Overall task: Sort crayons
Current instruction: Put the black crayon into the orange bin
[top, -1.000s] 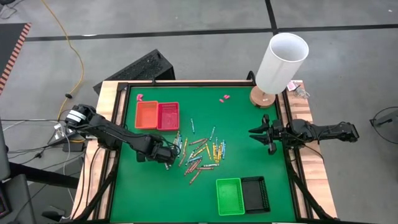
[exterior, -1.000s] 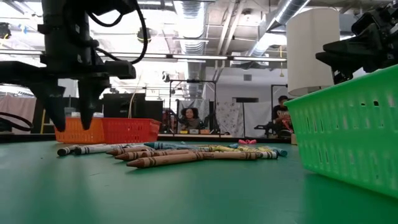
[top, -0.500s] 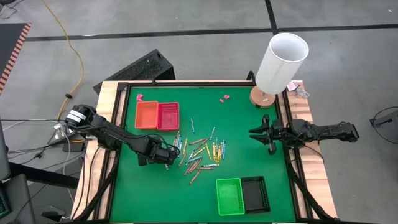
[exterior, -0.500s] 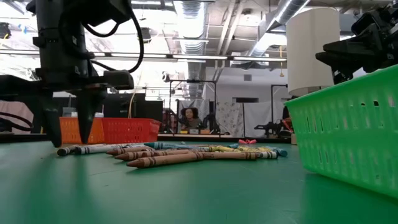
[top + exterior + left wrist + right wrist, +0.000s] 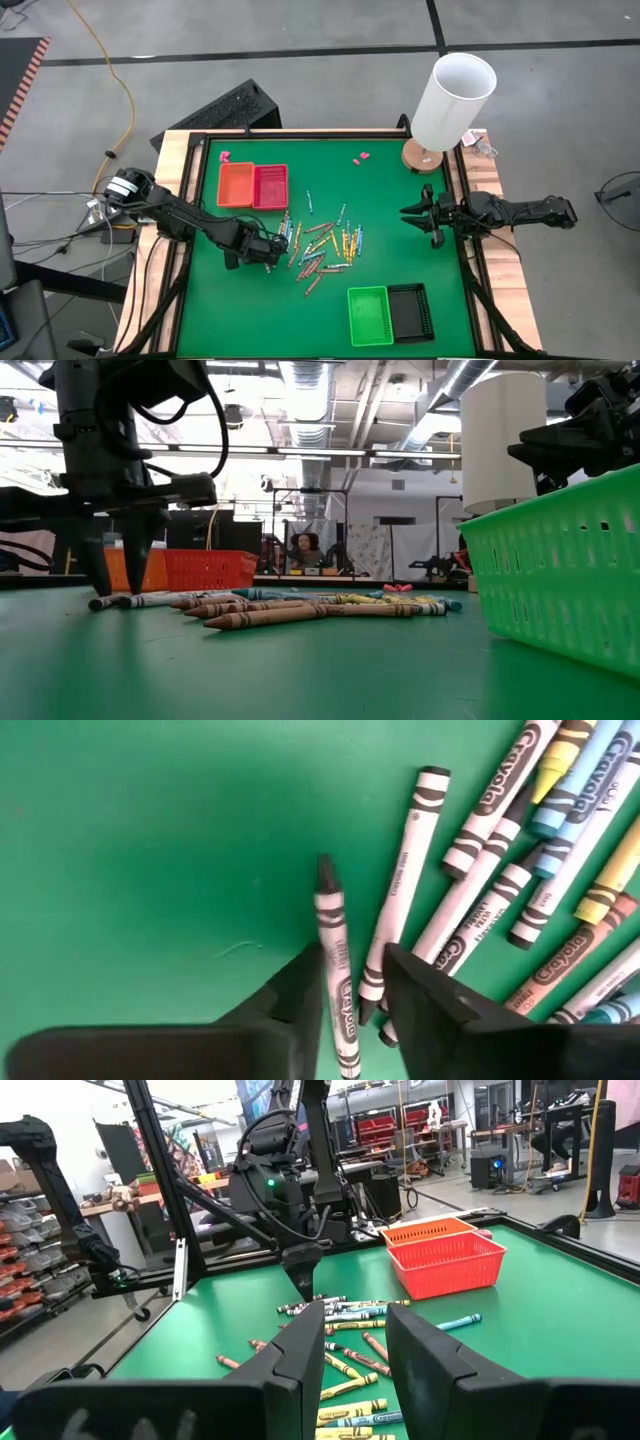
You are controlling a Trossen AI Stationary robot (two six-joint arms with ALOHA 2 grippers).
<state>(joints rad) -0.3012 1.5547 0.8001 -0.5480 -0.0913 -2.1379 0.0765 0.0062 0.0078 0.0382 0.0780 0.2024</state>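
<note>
Many crayons (image 5: 322,248) lie loose on the green mat at the table's middle; they also show in the low view (image 5: 290,607). My left gripper (image 5: 268,250) is open and points down at the pile's left edge, fingertips low at the mat (image 5: 118,588). In the left wrist view its two fingers stand on either side of one grey crayon (image 5: 333,945), and a second grey crayon (image 5: 405,890) lies just beside it. My right gripper (image 5: 425,213) is open and empty above the mat's right side (image 5: 355,1340). My left gripper's fingers come from above, pointing down, and lie across the grey crayon near its middle. The crayon lies flat on the mat. I cannot tell whether the fingers touch it.
An orange tray (image 5: 236,184) and a red tray (image 5: 271,186) stand side by side at the far left. A green tray (image 5: 369,315) and a black tray (image 5: 410,311) stand at the near right. A tall white cylinder (image 5: 452,100) stands at the far right corner. Pink scraps (image 5: 361,157) lie on the mat's far side.
My left gripper has gone down to the mat at the left edge of the crayon pile, its fingers still apart. The crayons lie as before.
</note>
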